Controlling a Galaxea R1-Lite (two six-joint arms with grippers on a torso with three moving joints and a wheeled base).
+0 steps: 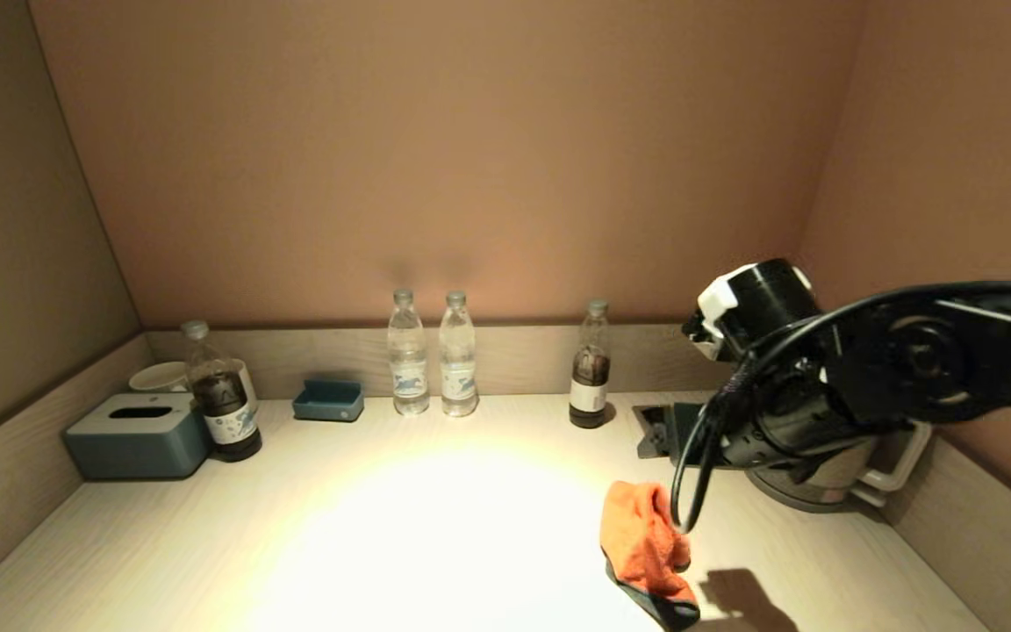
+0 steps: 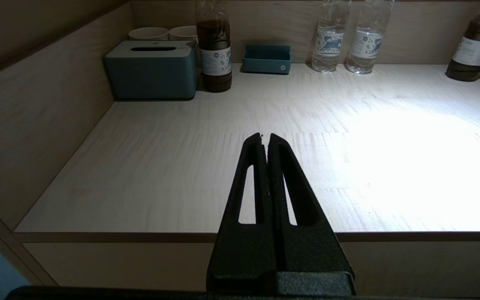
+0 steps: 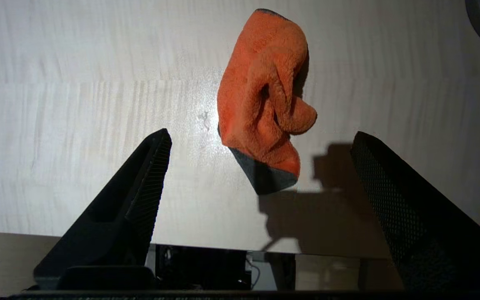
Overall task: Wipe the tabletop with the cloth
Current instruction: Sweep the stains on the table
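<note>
The orange cloth (image 1: pixel 646 549) with a dark grey underside lies bunched on the light wooden tabletop (image 1: pixel 383 527), near the front right. My right arm (image 1: pixel 865 369) hangs over it. In the right wrist view my right gripper (image 3: pixel 261 132) is open and empty above the cloth (image 3: pixel 265 100), its fingers (image 3: pixel 148 179) spread wide to either side of the cloth's near end and clear of it. My left gripper (image 2: pixel 265 134) is shut and empty, held over the table's front left edge; it is out of the head view.
Along the back wall stand a blue tissue box (image 1: pixel 139 434), white cups (image 1: pixel 159 376), a dark bottle (image 1: pixel 223 408), a blue tray (image 1: pixel 328 400), two water bottles (image 1: pixel 432 364) and another dark bottle (image 1: pixel 591 373). A kettle (image 1: pixel 830 478) and a socket panel (image 1: pixel 659 430) sit back right.
</note>
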